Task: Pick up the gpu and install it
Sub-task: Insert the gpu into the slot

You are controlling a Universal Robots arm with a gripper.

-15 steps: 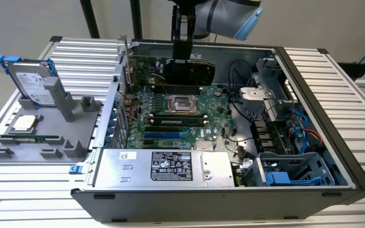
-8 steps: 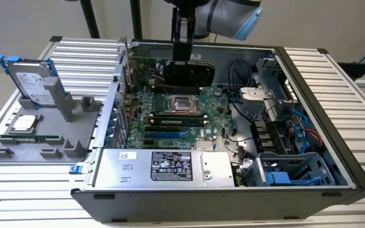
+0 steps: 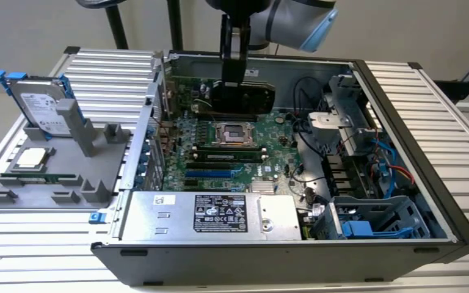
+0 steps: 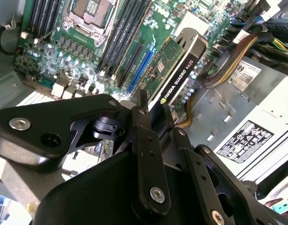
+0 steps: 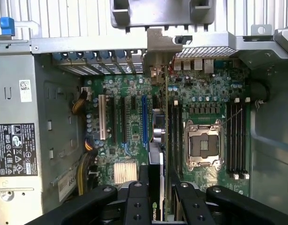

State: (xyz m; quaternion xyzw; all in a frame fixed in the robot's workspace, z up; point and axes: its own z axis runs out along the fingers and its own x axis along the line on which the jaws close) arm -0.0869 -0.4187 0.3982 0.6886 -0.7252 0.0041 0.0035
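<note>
The gripper (image 4: 155,117) sat closest to the wrist cameras, its black fingers (image 4: 144,140) pinched on the upper edge of the gpu (image 4: 174,77). In the exterior view, the gripper (image 3: 232,82) held the gpu (image 3: 243,97) on edge inside the open computer case (image 3: 430,152), above the motherboard (image 3: 218,152) and near the processor socket (image 3: 234,131).

The step in hand appeared to be installation; the card was lifted but not yet seated. Judging from the first wrist view, seating calls for aligning the card's lower edge with the blue expansion slot (image 5: 144,122) and its bracket (image 5: 155,54) with the rear opening.

Counted: one gpu, one gripper, one hard drive (image 3: 43,107) on the grey fixture (image 3: 22,183), one power supply (image 3: 210,213).
</note>
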